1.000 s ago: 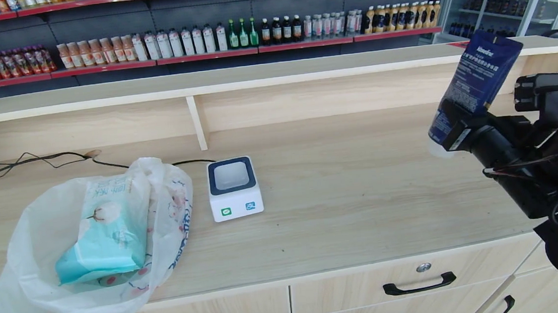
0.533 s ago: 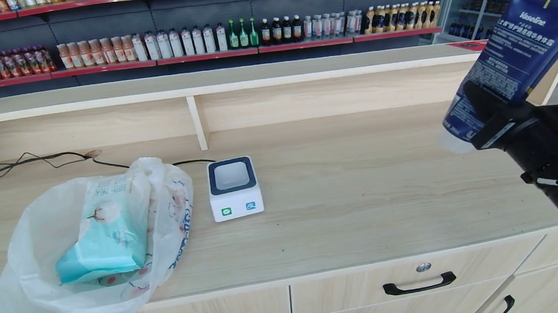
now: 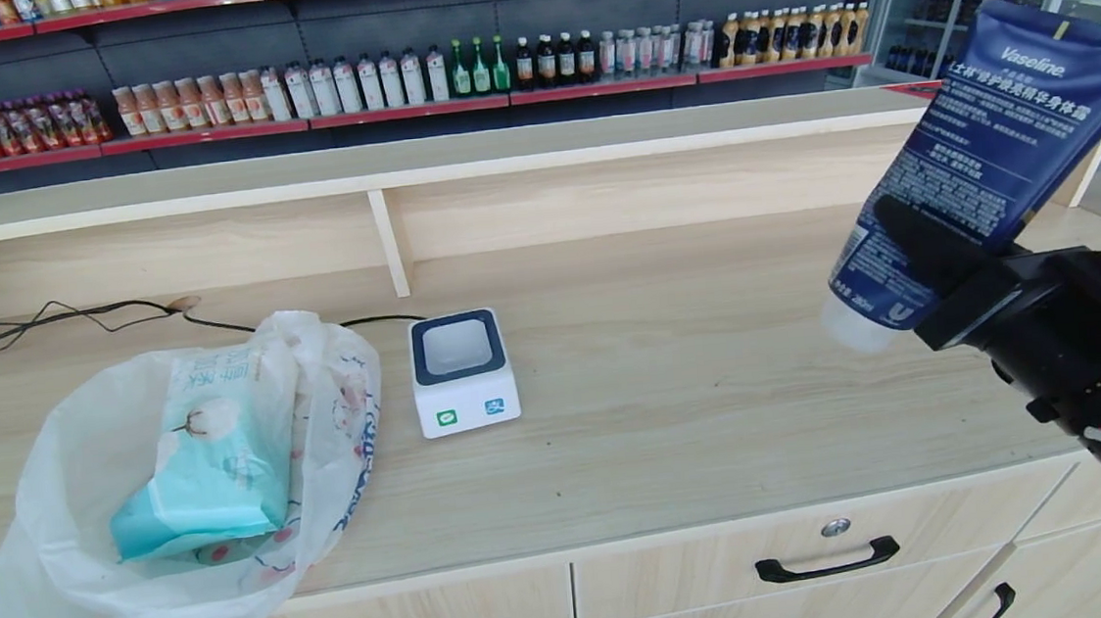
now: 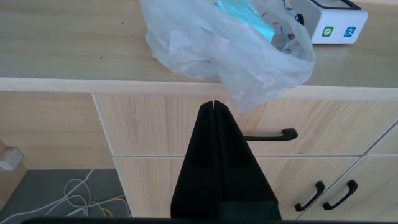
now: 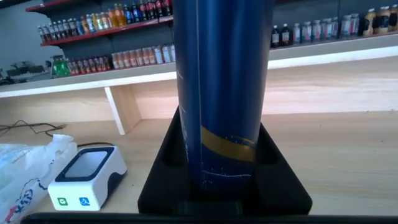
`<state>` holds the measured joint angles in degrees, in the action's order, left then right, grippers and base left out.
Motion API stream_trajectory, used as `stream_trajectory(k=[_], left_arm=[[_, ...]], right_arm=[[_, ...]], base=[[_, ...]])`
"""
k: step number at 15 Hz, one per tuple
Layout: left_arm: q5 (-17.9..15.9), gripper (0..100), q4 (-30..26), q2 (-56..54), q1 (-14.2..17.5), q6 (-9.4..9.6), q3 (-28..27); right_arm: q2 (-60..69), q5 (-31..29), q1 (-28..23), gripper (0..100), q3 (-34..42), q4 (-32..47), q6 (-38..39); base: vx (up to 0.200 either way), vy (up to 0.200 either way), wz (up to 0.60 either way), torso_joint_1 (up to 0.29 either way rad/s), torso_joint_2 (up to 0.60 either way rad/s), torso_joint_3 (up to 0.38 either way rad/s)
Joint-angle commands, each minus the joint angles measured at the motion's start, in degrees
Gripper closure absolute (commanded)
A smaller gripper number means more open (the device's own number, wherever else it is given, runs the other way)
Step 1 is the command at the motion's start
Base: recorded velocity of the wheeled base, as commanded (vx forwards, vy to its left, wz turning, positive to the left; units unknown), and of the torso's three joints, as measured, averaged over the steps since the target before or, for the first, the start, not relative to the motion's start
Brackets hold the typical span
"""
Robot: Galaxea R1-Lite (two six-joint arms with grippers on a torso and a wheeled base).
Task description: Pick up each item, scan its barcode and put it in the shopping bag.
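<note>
My right gripper (image 3: 940,264) is shut on a dark blue lotion tube (image 3: 985,152), held tilted in the air over the counter's right end, cap end down and to the left. In the right wrist view the blue lotion tube (image 5: 222,87) stands between the black fingers (image 5: 163,165). The white scanner box (image 3: 463,371) sits mid-counter, also seen as scanner box (image 5: 87,177). A translucent shopping bag (image 3: 68,543) lies at the left with a teal tissue pack (image 3: 213,453) inside. My left gripper (image 4: 213,106) is shut and empty, below the counter edge in front of the drawers, under the shopping bag (image 4: 217,43).
A black cable (image 3: 70,317) runs along the counter's back left to the scanner. A raised wooden ledge (image 3: 499,151) with a divider (image 3: 390,243) borders the back. Drawers with black handles (image 3: 826,562) sit below. Shelves of bottles (image 3: 395,76) stand behind.
My right arm has lifted the blue tube higher and nearer the camera, then shifted it slightly left; the tube's cap end now points down-left. The bag, scanner and left gripper have not moved.
</note>
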<state>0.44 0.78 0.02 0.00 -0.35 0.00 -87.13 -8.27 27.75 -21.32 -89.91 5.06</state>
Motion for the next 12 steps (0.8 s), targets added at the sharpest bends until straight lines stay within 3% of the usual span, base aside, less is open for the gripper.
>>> stream_trajectory(k=[1,12], left_arm=[[0.0,100,0.0,0.1,0.0,0.00,0.0],[0.0,100,0.0,0.1,0.0,0.00,0.0]], right_arm=[[-1.2,0.4,0.4,100,-0.4,-0.1,2.2],[-3.7,1.9,2.5,100,-1.3,-0.1,28.5]], base=[[0.000,0.000,0.00,0.000,0.00,0.000],[0.000,0.000,0.00,0.000,0.00,0.000]])
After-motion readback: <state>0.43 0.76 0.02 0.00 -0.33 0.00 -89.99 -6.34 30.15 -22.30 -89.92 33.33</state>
